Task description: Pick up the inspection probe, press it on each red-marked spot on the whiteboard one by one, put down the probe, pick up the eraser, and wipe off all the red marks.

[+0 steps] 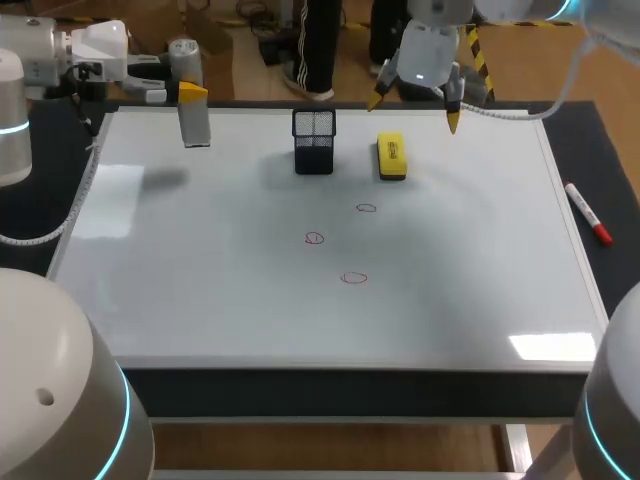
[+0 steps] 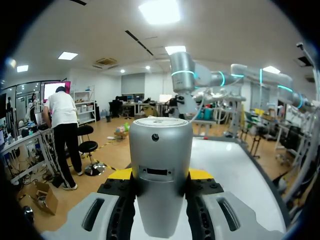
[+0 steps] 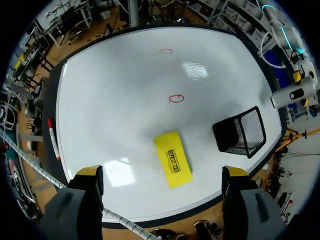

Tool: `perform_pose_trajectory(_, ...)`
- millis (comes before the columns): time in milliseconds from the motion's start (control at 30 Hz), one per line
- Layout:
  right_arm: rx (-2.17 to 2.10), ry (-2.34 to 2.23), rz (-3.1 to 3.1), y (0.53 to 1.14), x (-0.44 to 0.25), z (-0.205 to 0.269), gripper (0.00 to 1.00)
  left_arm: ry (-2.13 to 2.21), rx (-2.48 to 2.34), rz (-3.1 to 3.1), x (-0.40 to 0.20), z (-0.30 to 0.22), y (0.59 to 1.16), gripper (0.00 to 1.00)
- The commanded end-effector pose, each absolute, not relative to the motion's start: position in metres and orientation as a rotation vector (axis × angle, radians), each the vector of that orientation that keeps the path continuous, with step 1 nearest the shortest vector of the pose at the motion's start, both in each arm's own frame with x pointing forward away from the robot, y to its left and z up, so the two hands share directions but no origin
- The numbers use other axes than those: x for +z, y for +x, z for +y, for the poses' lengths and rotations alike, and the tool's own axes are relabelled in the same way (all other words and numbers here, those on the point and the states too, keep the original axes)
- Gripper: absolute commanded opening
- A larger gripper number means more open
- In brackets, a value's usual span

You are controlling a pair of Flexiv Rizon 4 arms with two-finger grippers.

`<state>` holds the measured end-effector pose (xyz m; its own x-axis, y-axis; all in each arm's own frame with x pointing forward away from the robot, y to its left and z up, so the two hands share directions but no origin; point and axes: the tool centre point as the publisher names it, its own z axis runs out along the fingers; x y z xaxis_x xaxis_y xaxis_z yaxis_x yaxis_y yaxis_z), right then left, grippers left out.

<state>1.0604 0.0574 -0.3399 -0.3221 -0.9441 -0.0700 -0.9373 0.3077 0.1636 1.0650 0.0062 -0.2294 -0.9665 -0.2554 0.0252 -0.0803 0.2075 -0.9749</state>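
Observation:
My left gripper (image 1: 193, 95) is shut on the silver cylindrical probe (image 1: 194, 122), holding it roughly upright in the air over the far left corner of the whiteboard (image 1: 200, 290). In the left wrist view the probe (image 2: 160, 165) sits between the yellow fingertips (image 2: 201, 174). Three small red circles (image 1: 366, 208) (image 1: 315, 238) (image 1: 354, 278) are drawn mid-board. The yellow eraser (image 1: 391, 157) lies near the far edge. My right gripper (image 1: 415, 105) hangs open above and just behind it, empty; in its wrist view the eraser (image 3: 173, 159) lies below the right gripper (image 3: 162, 175).
A black mesh cup (image 1: 313, 140) stands just left of the eraser, also seen as the cup (image 3: 239, 131) in the right wrist view. A red marker (image 1: 588, 213) lies on the dark table right of the board.

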Motion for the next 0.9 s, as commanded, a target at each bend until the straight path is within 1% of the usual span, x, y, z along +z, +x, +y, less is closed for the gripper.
perform_pose_trajectory(33,-0.228,1.890,-2.467,1.055,-0.346,0.057,1.00,-0.328,-1.861,2.328,-0.228,0.006,1.064,0.00)
perform_pose_trajectory(767,-0.195,1.919,-2.444,1.053,-0.347,0.058,1.00,-0.328,-1.861,2.328,-0.228,0.006,1.064,0.00)
perform_pose_trajectory(900,-0.244,2.012,-2.314,1.057,-0.370,0.067,1.00,-0.328,-1.861,2.328,-0.228,0.006,1.064,0.00)
